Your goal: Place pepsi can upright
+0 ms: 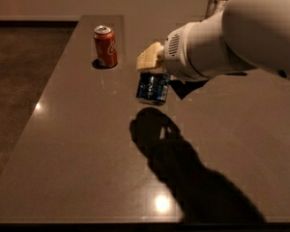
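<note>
The gripper (153, 70) holds the pepsi can (153, 88) nearly upright above the table (72, 158).

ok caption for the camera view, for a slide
Gripper holds the pepsi can nearly upright over the table, near the red can

Dim, warm light here, falling from above on the far side. The arm's (222, 47) white shell is among the brightest things in shot. The gripper (152, 71) hangs over the middle of the surface (72, 168), clamped on the pepsi can (153, 87), and arm and can throw one big dark shadow (183, 173) toward the near edge. A hot glare spot (160, 203) pops on the polished top near the front. The red can (106, 46) casts a small shadow at its foot. The floor (24, 66) at left lies murky.
</note>
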`<state>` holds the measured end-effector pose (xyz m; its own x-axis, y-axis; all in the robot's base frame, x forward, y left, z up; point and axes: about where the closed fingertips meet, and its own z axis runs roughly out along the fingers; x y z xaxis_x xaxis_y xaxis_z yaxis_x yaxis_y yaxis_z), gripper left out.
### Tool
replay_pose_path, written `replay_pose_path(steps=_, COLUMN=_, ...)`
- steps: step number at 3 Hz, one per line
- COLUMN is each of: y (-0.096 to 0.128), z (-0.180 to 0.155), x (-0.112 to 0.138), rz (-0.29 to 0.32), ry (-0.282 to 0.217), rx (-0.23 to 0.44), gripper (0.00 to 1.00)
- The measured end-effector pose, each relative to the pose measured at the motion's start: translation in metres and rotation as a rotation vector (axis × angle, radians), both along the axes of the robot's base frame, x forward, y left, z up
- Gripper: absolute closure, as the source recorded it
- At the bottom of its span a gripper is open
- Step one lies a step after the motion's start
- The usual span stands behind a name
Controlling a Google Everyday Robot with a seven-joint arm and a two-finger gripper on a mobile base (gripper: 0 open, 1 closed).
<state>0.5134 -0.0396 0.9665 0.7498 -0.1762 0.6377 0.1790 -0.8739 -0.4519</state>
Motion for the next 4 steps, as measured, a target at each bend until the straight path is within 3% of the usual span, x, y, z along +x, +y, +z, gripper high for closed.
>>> replay_pose_path(steps=2, y=0.017, z=-0.011, x=-0.003, rz=0.088, ry=-0.197, rx=0.032, gripper=1.0)
replay_pose_path(steps=3, y=0.03, z=-0.012, x=0.0, rz=0.128, ry=-0.338, rx=0.005, gripper=1.0)
replay_pose_path(steps=4, y=0.042, z=-0.019, x=0.004, rz=0.209, ry=-0.478, rx=-0.084, gripper=1.0)
